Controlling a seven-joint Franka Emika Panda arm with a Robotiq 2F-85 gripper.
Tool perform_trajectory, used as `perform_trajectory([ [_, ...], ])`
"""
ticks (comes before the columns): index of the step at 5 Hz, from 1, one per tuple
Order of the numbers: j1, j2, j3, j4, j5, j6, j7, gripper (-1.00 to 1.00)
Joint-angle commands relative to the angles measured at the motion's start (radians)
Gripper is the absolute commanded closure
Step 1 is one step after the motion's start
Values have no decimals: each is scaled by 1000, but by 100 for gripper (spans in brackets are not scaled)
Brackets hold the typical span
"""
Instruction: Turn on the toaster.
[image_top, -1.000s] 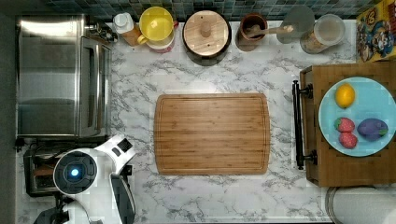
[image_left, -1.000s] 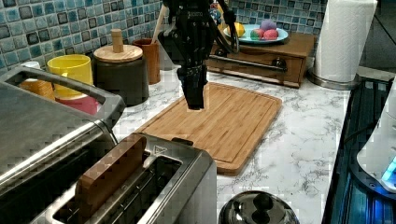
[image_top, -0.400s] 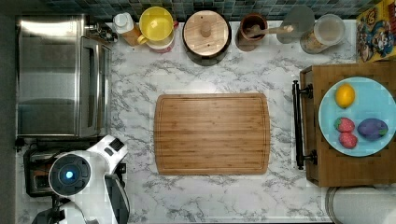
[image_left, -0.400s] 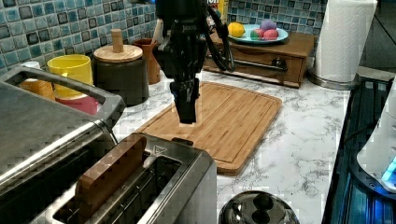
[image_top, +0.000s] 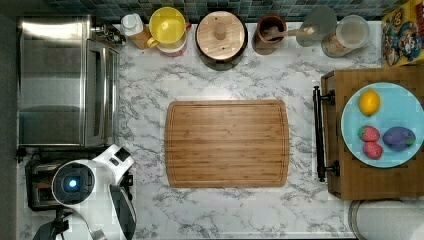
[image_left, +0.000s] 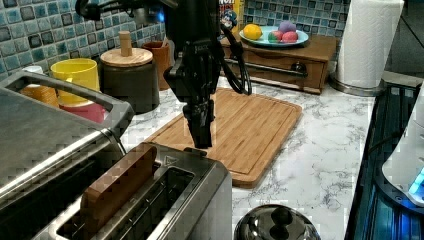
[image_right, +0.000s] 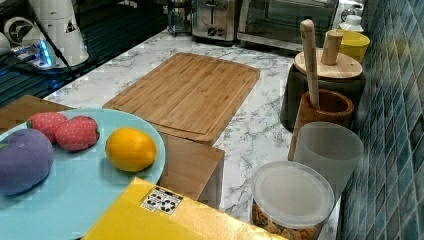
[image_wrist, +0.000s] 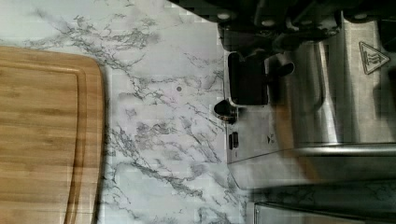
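Hand (image_left: 202, 140) hangs at the left view's centre, tip just above the toaster's (image_left: 165, 200) end; its opening cannot be told. Arm hides most of the toaster at the top view's lower left.

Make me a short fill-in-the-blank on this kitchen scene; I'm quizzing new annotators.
1. The slice standing in the toaster is in the slot nearer the toaster ____.
2. The gripper hangs above the toaster's ____ end.
3. The lemon lies on a ____ plate.

Missing words: oven; lever; blue
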Motion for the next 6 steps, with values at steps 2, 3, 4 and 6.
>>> perform_trajectory([
  [2,11,109,24,-21,-53,112,75,100],
  [3,1,135,8,-27,-50,107,80,100],
  [4,-16,181,-15,-24,-36,96,62,100],
  [6,-14,258,-54,-50,27,141,3,100],
])
